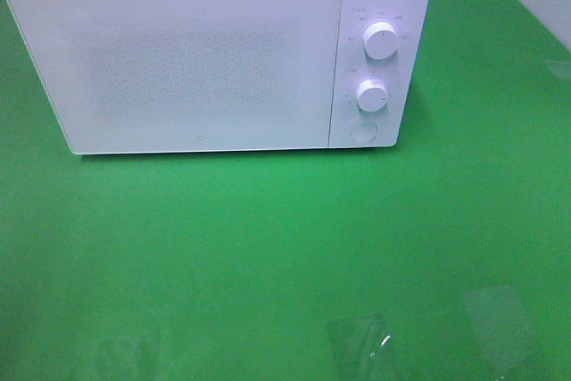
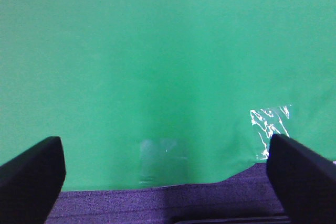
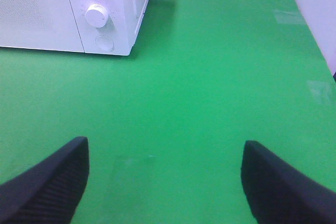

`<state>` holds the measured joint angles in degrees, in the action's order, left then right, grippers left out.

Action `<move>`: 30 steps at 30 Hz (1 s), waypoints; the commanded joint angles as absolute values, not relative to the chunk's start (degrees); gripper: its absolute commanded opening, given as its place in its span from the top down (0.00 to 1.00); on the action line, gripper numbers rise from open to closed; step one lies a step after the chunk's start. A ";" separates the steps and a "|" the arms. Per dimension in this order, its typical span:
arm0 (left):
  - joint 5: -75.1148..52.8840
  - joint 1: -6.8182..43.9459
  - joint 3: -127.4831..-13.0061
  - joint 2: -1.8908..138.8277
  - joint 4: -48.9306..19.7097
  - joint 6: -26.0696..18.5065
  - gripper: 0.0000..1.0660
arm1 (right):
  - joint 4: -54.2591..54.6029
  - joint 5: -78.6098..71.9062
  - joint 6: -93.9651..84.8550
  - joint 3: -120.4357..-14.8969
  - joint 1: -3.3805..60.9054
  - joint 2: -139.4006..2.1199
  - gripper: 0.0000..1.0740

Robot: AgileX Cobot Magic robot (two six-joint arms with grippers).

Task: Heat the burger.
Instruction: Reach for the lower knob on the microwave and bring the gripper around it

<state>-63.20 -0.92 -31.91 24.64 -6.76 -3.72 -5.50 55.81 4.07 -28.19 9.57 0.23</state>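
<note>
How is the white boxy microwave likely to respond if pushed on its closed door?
The white boxy microwave looks rigid and bulky, so probably heavy. Its wide flat base on the green tabletop suggests sliding rather than tipping.

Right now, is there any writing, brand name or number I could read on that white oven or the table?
No text here can be read.
Markings around the microwave's upper knob: too small and blurred.
Markings around the lower knob: likewise blurred.
Small mark low on the door: too small to read.
Green table: no writing visible.
</note>
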 commanded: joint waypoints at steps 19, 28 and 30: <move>-61.08 -1.15 -29.62 -1.83 -8.02 -3.84 0.08 | -5.61 55.12 4.53 -28.13 9.40 1.83 0.30; -61.08 -1.32 -29.62 -1.60 -8.14 -3.84 0.08 | -5.61 55.12 4.53 -28.13 9.40 1.78 0.30; -61.08 -1.32 -29.62 -1.60 -8.14 -3.84 0.08 | -5.61 55.12 4.53 -28.13 9.40 1.78 0.30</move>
<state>-61.88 -1.20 -29.74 -0.23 -7.68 -3.72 -5.50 55.81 4.07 -28.19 9.57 0.23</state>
